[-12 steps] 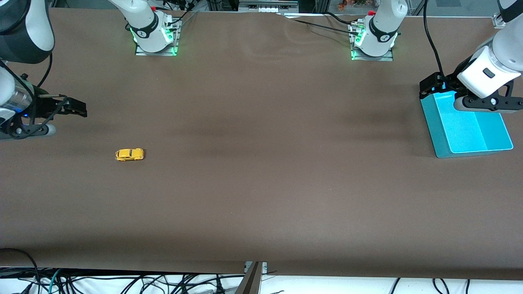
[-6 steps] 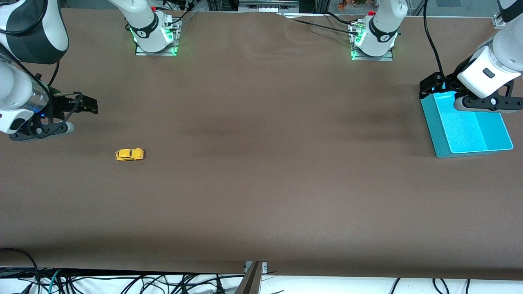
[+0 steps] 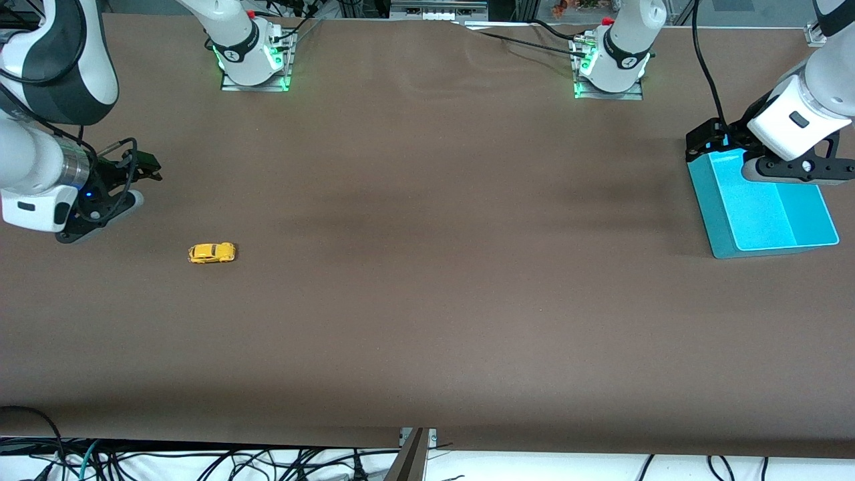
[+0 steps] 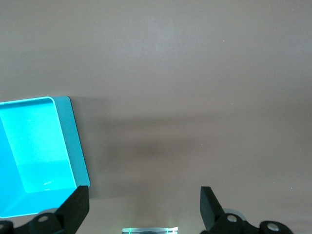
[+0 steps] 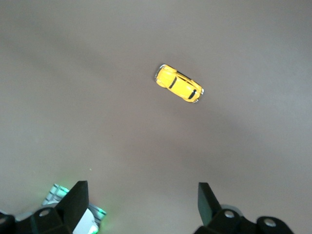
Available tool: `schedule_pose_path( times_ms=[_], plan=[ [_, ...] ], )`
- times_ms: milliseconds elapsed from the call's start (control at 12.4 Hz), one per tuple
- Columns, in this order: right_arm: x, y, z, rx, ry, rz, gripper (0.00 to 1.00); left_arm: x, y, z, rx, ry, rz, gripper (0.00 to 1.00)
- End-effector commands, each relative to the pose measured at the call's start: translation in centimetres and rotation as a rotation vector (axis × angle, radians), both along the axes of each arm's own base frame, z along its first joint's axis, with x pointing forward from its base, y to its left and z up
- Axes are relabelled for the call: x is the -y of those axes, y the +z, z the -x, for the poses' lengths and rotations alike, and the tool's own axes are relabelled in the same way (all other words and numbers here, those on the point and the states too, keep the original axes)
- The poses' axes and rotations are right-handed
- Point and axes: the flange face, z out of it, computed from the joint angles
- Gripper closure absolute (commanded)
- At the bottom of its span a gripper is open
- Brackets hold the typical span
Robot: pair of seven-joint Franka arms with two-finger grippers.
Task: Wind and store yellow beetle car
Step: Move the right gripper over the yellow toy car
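right jaws (image 5: 139,207) spread, empty | yellow beetle car (image 3: 212,252) apart on table (image 3: 427,280)

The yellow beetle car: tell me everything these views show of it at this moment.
The yellow beetle car is a tiny toy with a rounded, glossy yellow body, dark windows and small wheels. It stands upright on its wheels on the brown table, toward the right arm's end, lying crosswise to the front camera. Nothing touches it. The right gripper hangs open above the table short of the car, whose roof shows in the right wrist view. It is nowhere near the teal bin.
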Motion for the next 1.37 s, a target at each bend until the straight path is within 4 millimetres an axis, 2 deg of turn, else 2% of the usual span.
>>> schedule_pose_path(
  times_ms=[0,402,724,1046,1207,1287],
  plan=[
    [0.1,-1.3,-0.1,-0.037,0.142,-0.034,0.01,-0.2,0.4,0.2,-0.008,-0.016,0.007,0.00],
    [0.3,-6.8,0.1,-0.058,0.430,-0.124,0.01,-0.2,0.3,0.1,-0.011,-0.017,0.007,0.00],
    [0.4,-11.6,1.8,-0.035,0.586,-0.164,0.01,-0.2,0.4,0.2,-0.009,-0.016,0.007,0.00],
    [0.4,-15.7,3.0,0.050,0.733,-0.174,0.01,-0.2,0.3,0.2,-0.014,-0.016,0.007,0.00],
    [0.3,-16.9,2.6,0.114,0.806,-0.162,0.01,-0.2,0.1,0.3,-0.023,-0.022,0.007,0.00],
    [0.2,-18.3,2.8,0.142,0.828,-0.155,0.01,-0.3,0.0,0.4,-0.032,-0.022,0.006,0.00]
  ],
)
